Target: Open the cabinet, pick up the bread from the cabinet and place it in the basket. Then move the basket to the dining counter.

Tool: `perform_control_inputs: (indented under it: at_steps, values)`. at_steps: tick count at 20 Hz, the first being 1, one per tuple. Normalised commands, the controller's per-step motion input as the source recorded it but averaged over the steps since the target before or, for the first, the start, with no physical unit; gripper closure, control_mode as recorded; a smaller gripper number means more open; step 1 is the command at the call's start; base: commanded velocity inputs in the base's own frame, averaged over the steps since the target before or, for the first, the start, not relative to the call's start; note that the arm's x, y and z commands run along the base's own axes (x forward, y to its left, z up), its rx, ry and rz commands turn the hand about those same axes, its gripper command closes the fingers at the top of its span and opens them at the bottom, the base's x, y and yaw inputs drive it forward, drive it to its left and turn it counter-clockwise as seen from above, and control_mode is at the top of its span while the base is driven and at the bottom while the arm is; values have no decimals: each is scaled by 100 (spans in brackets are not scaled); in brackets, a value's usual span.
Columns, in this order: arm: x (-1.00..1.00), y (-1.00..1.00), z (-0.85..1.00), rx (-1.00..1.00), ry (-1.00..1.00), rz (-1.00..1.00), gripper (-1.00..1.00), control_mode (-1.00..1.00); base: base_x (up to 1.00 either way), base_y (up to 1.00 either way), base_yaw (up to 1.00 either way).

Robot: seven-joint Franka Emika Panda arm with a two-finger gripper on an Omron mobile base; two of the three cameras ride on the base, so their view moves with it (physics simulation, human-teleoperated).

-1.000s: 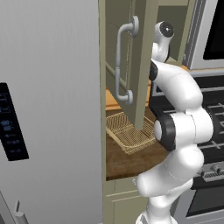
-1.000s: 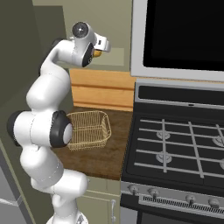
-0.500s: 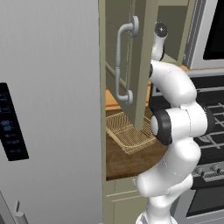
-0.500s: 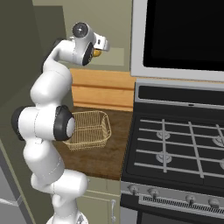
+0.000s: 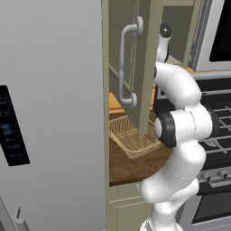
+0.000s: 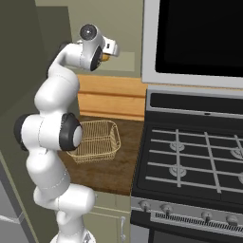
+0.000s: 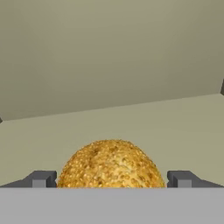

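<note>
Bare cabinet [image 7: 109, 57] shelf beyond bread [image 7: 111, 164]

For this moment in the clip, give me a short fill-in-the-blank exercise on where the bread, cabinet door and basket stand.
1. The cabinet door stands ____.
2. In the hand view, the bread sits between the two fingertips of the end effector, on the cabinet's ____.
3. The basket rests on the wooden counter and holds ____.
4. In the right base view, the stove lies to the ____ of the basket.

Missing words: open; shelf; nothing; right
</note>
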Motion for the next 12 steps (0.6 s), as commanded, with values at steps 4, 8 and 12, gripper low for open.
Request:
perform_control_inputs:
  at_steps: [4, 8, 12]
  values:
    - [-7, 0, -44, 0, 0, 0, -100, -100, 0, 0, 0]
    - [8, 0, -30, 0, 0, 0, -100, -100, 0, 0, 0]
    - [0, 0, -38, 0, 0, 0, 100, -100, 0, 0, 0]
